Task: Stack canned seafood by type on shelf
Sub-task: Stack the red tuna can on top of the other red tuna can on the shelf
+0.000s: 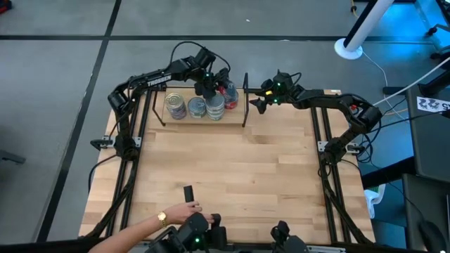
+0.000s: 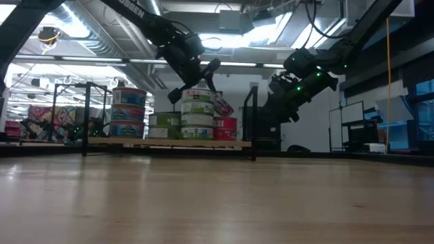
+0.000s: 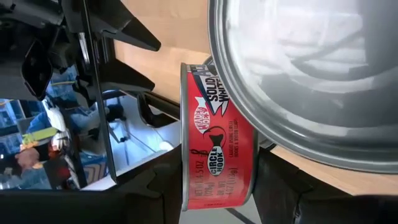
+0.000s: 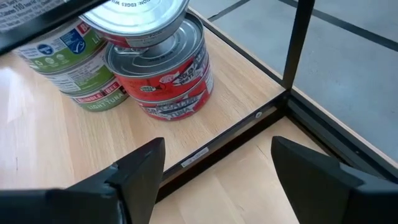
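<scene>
A: What does my left gripper (image 1: 213,87) have?
B: It is clamped on a red-labelled can (image 3: 214,162), one finger on each flat end; the can hangs tilted just above the red stack (image 4: 168,87), which is two cans high at the shelf's right end.

A: And the shelf (image 1: 200,118) itself?
B: A light-wood board at the table's far edge, between two black uprights (image 2: 253,122); in the low view it carries, left to right, a blue-labelled stack (image 2: 127,112), a green-labelled group (image 2: 183,114) and the red stack.

A: My right gripper (image 1: 257,100)?
B: Fingers spread wide, holding nothing; it hovers just outside the right upright, pointing at the red stack.

A: Anything else near me?
B: A person's hand (image 1: 181,212) with a wristwatch rests at the table's near edge, beside a small black object (image 1: 188,193).
</scene>
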Controlling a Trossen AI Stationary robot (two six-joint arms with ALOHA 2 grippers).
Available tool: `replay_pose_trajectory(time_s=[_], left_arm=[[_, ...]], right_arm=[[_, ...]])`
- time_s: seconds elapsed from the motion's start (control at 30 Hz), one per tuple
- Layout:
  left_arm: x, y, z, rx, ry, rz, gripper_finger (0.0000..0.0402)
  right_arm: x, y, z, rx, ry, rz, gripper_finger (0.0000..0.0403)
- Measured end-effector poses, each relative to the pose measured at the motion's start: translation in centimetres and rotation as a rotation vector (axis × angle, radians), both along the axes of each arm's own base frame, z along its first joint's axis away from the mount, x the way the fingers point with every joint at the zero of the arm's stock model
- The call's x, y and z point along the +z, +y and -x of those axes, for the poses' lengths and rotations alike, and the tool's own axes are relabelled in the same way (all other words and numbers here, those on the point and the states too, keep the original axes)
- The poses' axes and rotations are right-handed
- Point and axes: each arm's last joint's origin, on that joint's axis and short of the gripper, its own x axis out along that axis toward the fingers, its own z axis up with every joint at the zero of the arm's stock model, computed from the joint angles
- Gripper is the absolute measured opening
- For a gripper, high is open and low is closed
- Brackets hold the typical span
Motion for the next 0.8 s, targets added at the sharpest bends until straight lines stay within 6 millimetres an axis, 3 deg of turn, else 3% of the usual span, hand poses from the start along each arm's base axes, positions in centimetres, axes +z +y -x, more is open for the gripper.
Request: replay_pose_trajectory(time_s=[0.6,0.8], left_arm=[[-1.3,-0.5,-1.3,-0.051,0.021,-0.009,0.0153],[-1.3,-0.1,-1.4,0.005,-0.005,0.004,0.0153]], right_arm=[[0.0,0.0,0.0,0.008,0.003,0.012,0.0293],[0.0,0.0,0.0,0.008,0.002,0.012,0.0293]])
